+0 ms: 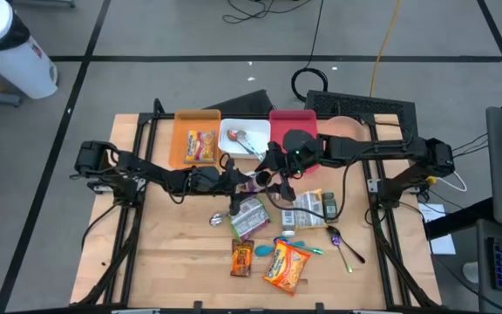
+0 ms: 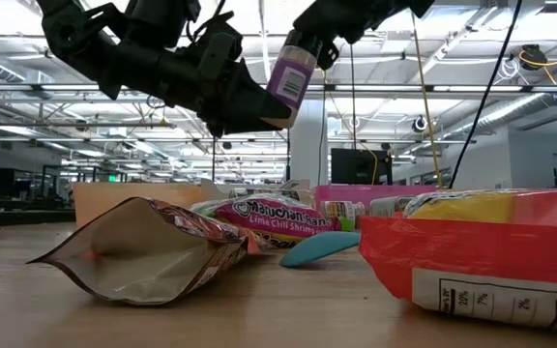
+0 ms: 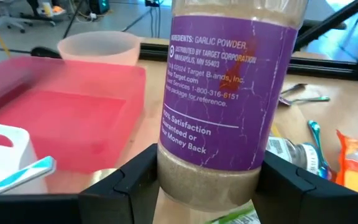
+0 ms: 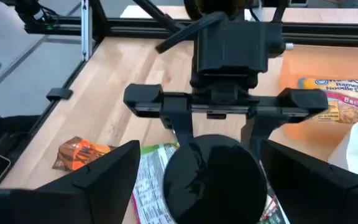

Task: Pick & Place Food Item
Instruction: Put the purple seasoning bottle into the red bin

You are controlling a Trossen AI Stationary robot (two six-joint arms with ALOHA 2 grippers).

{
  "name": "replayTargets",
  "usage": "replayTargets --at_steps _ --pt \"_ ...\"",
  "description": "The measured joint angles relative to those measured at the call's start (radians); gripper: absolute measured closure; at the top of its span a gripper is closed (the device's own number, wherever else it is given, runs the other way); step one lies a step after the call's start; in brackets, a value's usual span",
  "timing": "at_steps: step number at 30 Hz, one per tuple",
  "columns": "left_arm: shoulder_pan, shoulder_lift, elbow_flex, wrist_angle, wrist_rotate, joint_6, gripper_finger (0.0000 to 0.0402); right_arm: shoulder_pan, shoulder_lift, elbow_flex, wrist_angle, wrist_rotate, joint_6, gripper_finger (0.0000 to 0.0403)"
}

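Jar [image 3: 225, 99]: cap cut off in left wrist view. Noodle packet [image 4: 337, 99]: cut by frame edge, label partly legible. Red bag [image 2: 482, 256]: cropped at right, print blurred.

I've got the garlic powder jar [image 3: 225, 93] up off the tabletop [image 1: 172, 253], purple label w/ white text, black cap, tan powder inside, roughly upright, above the snack packets.

Wooden table [image 1: 159, 262], purple spoon [image 1: 338, 239], white cylinder bin [image 1: 11, 48], black cable [image 1: 312, 80]
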State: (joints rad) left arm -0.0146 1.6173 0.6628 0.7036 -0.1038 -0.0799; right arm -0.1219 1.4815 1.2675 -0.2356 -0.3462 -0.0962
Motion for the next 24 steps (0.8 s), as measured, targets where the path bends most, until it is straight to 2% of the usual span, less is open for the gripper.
replayTargets --at_steps 10,16,20,24 --pt "0.006 0.0 0.0 0.002 0.003 0.025 0.0192 0.006 -0.001 -0.004 -0.029 0.011 0.002 0.0082" --pt "0.022 0.0 -0.001 0.007 0.008 0.029 0.0197 0.006 -0.001 -0.005 -0.042 0.108 0.008 0.0092" --pt "0.035 0.0 -0.001 0.008 0.034 0.03 0.0186 0.006 -0.001 -0.005 -0.046 0.147 0.031 0.0131" --pt "0.048 0.0 -0.001 0.007 0.056 0.031 0.0187 0.006 -0.001 -0.005 -0.048 0.163 0.036 0.0195"
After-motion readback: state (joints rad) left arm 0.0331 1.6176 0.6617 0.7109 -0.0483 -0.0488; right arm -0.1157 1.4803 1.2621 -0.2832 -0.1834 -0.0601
